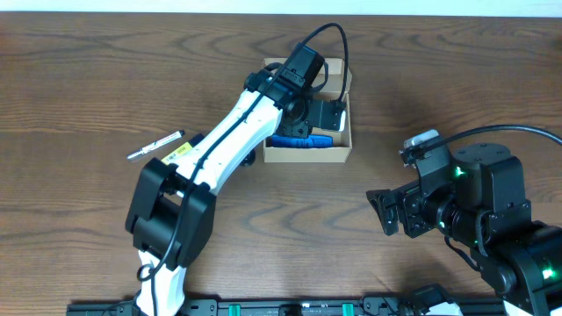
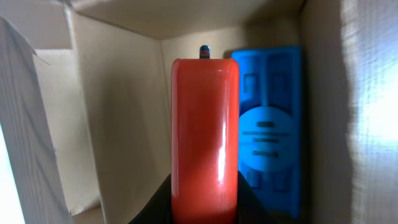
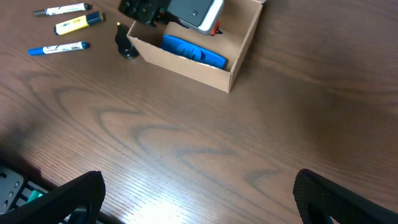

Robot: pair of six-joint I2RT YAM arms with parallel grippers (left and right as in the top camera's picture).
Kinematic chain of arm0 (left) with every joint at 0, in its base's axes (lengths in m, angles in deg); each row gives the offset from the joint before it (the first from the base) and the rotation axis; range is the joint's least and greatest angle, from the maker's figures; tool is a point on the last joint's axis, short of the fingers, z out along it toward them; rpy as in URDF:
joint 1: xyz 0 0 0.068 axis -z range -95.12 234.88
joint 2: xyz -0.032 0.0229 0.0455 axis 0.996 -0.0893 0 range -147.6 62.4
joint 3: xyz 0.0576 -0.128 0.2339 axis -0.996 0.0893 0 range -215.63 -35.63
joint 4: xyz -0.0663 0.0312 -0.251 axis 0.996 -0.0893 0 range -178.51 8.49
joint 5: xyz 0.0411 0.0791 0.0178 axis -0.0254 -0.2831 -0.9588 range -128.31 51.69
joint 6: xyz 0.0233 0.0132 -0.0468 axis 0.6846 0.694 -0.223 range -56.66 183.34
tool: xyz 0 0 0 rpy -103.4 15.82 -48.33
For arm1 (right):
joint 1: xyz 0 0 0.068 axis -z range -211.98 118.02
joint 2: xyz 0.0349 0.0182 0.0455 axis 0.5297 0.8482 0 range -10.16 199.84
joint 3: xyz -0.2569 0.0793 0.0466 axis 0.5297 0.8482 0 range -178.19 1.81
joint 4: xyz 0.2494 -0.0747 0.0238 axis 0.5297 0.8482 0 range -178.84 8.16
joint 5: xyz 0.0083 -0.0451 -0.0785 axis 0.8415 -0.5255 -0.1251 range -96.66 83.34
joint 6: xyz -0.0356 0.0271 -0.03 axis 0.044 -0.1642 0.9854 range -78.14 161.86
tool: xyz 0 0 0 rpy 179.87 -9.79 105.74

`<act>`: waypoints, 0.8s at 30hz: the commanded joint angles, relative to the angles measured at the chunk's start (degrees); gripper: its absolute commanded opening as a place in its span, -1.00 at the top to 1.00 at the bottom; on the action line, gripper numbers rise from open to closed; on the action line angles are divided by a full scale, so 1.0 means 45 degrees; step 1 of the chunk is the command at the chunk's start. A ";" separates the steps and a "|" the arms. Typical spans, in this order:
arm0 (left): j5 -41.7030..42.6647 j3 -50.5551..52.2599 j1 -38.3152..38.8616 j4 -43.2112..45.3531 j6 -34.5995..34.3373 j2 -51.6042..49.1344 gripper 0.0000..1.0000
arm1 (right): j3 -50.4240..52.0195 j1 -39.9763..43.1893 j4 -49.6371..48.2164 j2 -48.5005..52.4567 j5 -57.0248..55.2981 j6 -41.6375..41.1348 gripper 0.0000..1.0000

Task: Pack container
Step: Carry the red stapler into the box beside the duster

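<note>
Pinching an orange tube [image 2: 205, 137] in the left jaws inside the container [image 1: 307, 154] at the far middle of the tabletop [image 1: 88, 70], with right jaws spread idle: could wedge tilted against the blue case [image 2: 268, 137] if dropped askew.

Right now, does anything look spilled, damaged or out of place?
Nothing stands out. The container sits upright and intact, the blue item lies inside, and the left gripper holds the orange item beside it. Loose markers lie on the table.
</note>
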 commanded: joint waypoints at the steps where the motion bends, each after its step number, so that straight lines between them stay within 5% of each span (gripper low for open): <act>1: -0.0699 -0.0005 -0.0126 0.0311 0.0408 -0.0321 0.89 | 0.0039 0.0083 0.0015 -0.0034 0.0034 0.0189 -0.99; 20: -0.2016 -0.0005 -0.0476 0.1209 0.0199 -0.1365 0.89 | 0.0039 0.0083 0.0015 -0.0034 0.0034 0.0189 -0.99; 22: -0.2011 -0.0005 -0.0476 0.1243 0.0000 -0.1365 0.71 | 0.0039 0.0083 0.0015 -0.0034 0.0034 0.0189 -0.98; 24: -0.2011 -0.0005 -0.0476 0.1365 -0.0350 -0.1365 0.05 | 0.0039 0.0083 0.0015 -0.0034 0.0034 0.0189 -0.99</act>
